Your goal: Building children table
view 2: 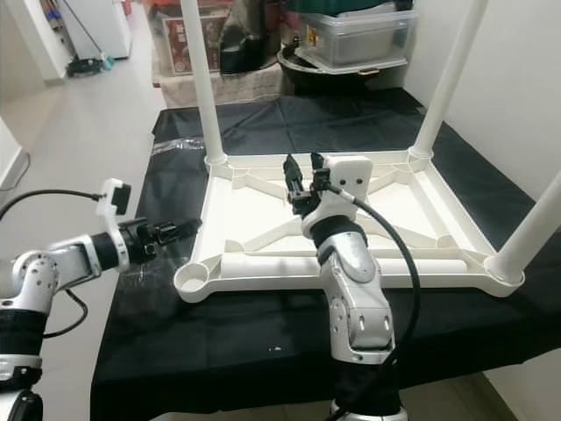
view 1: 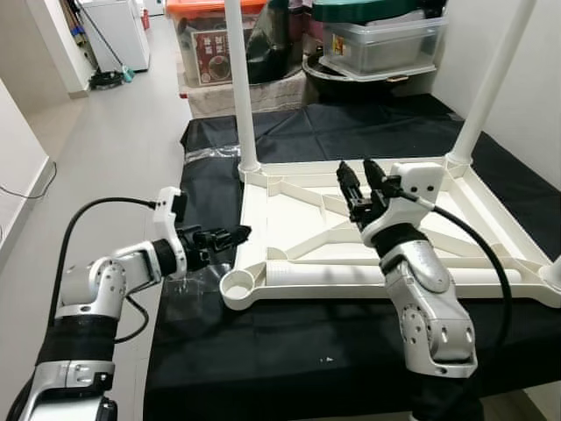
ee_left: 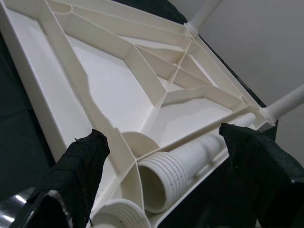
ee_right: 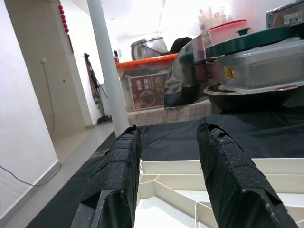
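Note:
A white plastic children's table (view 1: 298, 210) lies upside down on a black cloth. Its far-left leg (view 1: 241, 88), far-right leg (view 1: 491, 79) and near-right leg (view 2: 530, 232) stand upright in their corners. A loose leg (view 1: 368, 278) lies along the near rim, its threaded end (ee_left: 164, 183) beside the empty near-left socket (view 1: 237, 288). My left gripper (view 1: 241, 234) hovers open just left of that corner, holding nothing. Over the middle of the underside, my right gripper (view 1: 357, 168) is raised, open and empty, its fingers (ee_right: 114, 180) pointing toward the back.
Storage bins and pots (view 1: 377, 39) crowd the far end of the black cloth (view 1: 289, 351). Crumpled clear plastic (view 1: 210, 153) lies at the cloth's left edge. Grey floor (view 1: 114, 140) runs along the left; a white wall (view 1: 526, 53) stands at the right.

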`<state>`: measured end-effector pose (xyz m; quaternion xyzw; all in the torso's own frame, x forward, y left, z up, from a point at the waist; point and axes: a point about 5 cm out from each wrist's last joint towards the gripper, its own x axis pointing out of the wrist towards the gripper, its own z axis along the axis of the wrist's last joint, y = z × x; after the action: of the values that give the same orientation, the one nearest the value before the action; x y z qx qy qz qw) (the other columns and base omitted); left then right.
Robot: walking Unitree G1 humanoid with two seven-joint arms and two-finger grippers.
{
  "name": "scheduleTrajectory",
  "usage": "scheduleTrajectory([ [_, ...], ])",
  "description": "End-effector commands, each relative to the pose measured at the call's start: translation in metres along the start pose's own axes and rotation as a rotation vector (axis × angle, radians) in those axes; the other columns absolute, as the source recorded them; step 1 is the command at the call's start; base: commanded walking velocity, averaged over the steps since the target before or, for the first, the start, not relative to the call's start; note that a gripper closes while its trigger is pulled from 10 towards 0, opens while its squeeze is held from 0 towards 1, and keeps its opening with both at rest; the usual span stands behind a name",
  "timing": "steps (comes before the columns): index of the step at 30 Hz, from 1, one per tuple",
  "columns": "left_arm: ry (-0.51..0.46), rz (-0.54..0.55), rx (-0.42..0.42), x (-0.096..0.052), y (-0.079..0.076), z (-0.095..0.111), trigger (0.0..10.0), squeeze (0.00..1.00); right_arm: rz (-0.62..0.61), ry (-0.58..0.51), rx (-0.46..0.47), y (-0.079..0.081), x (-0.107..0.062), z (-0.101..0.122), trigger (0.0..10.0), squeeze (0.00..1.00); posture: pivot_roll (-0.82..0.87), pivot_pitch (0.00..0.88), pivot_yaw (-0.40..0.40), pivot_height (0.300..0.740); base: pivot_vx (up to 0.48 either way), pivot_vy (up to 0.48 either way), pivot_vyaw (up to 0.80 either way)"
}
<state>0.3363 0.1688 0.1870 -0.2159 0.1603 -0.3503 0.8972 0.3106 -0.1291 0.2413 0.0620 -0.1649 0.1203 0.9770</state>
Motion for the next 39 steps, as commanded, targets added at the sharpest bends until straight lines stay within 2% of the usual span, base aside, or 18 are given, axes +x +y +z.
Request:
scheduleTrajectory([
  [1,0.025,0.005,-0.002,-0.001,0.000,-0.006,10.0,0.00,0.021,0.006,0.011,0.006,-0.002,0.000,10.0,0.00,0.01,0.077,0.011,0.740,0.000,0.000,0.00],
  [8,0.030,0.001,-0.010,0.000,0.000,-0.009,10.0,0.00,0.020,0.007,0.010,0.006,-0.003,0.000,10.0,0.00,0.03,0.080,0.014,0.740,0.000,0.000,0.00],
  [13,0.107,-0.005,0.006,0.007,-0.003,-0.026,10.0,0.00,0.003,0.003,0.015,0.005,-0.003,0.000,10.0,0.00,0.07,0.083,0.018,0.740,0.000,0.000,0.00],
  [20,0.130,-0.019,-0.003,0.012,-0.007,-0.034,10.0,0.00,0.007,0.003,0.016,0.005,-0.002,0.000,10.0,0.00,0.07,0.091,0.013,0.740,0.000,0.000,0.00],
  [23,0.160,-0.077,-0.032,0.024,-0.019,-0.044,10.0,0.00,0.004,0.006,0.012,0.003,-0.003,0.001,10.0,0.00,0.06,0.096,0.004,0.740,0.000,0.000,0.00],
  [25,0.160,-0.077,-0.032,0.024,-0.019,-0.044,10.0,0.00,0.004,0.006,0.012,0.003,-0.003,0.001,10.0,0.00,0.06,0.096,0.004,0.740,0.000,0.000,0.00],
  [27,0.155,-0.116,-0.049,0.031,-0.026,-0.044,10.0,0.00,0.003,0.008,0.013,0.004,-0.003,0.001,10.0,0.00,0.07,0.096,0.004,0.740,0.000,0.000,0.00],
  [32,0.148,-0.139,-0.066,0.036,-0.031,-0.044,10.0,0.00,0.003,0.008,0.015,0.004,-0.003,0.000,10.0,0.00,0.06,0.098,0.005,0.740,0.000,0.000,0.00],
  [34,0.153,-0.157,-0.080,0.044,-0.036,-0.048,10.0,0.00,0.000,0.006,0.013,0.004,-0.004,0.001,10.0,0.00,0.06,0.098,0.010,0.740,0.000,0.000,0.00],
  [39,0.164,-0.178,-0.092,0.052,-0.042,-0.055,10.0,0.00,-0.007,0.003,0.008,0.002,-0.004,0.003,10.0,0.00,0.05,0.101,0.015,0.740,0.000,0.000,0.00],
])
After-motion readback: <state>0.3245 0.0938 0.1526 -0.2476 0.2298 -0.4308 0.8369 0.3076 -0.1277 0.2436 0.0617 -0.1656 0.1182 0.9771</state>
